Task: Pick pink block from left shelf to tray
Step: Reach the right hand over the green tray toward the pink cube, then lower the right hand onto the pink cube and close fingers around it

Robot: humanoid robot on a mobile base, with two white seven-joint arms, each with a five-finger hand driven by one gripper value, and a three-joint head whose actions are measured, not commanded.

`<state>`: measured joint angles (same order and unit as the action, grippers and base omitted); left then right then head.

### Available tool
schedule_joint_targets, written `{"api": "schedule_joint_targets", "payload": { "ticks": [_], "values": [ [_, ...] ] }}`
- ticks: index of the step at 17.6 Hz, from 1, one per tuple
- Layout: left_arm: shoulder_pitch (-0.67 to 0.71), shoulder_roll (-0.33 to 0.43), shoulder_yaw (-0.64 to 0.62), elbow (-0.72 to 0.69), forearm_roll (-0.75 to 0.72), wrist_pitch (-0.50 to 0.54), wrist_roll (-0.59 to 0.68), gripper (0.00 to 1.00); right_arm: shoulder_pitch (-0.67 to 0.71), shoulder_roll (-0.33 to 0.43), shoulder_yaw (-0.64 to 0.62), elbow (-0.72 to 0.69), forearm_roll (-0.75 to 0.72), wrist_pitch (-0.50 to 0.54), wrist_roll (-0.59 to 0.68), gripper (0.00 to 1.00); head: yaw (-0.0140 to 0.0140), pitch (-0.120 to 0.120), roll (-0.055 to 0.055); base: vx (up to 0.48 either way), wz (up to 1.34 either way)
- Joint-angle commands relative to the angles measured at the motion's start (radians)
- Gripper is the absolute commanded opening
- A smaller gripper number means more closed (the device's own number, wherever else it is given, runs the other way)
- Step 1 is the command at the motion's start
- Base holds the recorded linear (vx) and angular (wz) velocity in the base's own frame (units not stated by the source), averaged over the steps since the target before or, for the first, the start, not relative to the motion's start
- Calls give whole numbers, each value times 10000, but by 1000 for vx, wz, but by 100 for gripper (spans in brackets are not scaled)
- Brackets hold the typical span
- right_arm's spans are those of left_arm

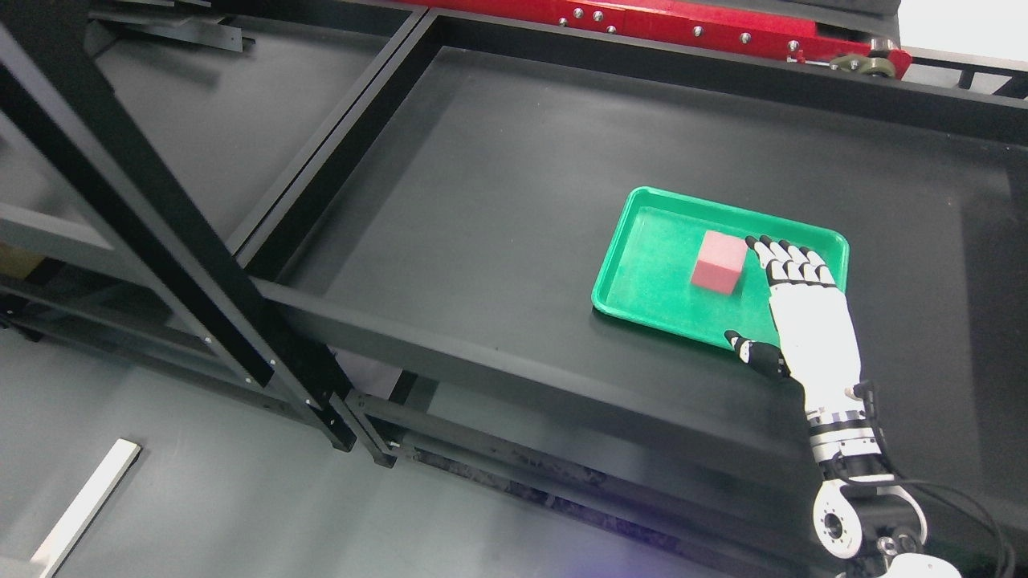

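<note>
The pink block [720, 262] sits inside the green tray [642, 277], near the tray's middle. My right hand [783, 293] reaches up from the lower right, its white palm over the tray's right part. Its fingers [791, 261] are stretched out flat just right of the block, and the thumb [751, 351] sticks out over the tray's front rim. The hand holds nothing, and a small gap shows between the fingertips and the block. My left arm is out of view.
The tray lies on a wide black shelf surface [498, 193] with a raised front rim [482, 365]. Black frame posts [161, 217] cross the left side. A red beam [691, 24] runs along the back. Grey floor [201, 490] lies below.
</note>
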<state>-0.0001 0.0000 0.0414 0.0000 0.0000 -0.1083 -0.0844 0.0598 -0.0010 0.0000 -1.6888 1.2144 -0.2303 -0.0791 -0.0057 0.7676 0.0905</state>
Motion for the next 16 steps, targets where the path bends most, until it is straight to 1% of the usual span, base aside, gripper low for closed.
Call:
{"api": "schedule_joint_targets", "payload": {
  "ticks": [1, 9, 15, 16],
  "values": [
    [-229, 175, 0, -175, -15, -6, 1, 100, 16, -164, -92, 75, -11, 64, 223, 94, 0, 0, 0, 217, -2],
    [-229, 175, 0, -175, -15, -6, 1, 100, -30, -164, 199, 121, -11, 79, 284, 94, 0, 0, 0, 179, 0],
    [-229, 175, 0, -175, -15, -6, 1, 100, -76, -164, 322, 504, -11, 64, 1311, 94, 0, 0, 0, 115, 2],
    [-229, 175, 0, -175, -15, -6, 1, 100, -15, -164, 429, 550, -11, 48, 1631, 94, 0, 0, 0, 91, 7]
  ]
}}
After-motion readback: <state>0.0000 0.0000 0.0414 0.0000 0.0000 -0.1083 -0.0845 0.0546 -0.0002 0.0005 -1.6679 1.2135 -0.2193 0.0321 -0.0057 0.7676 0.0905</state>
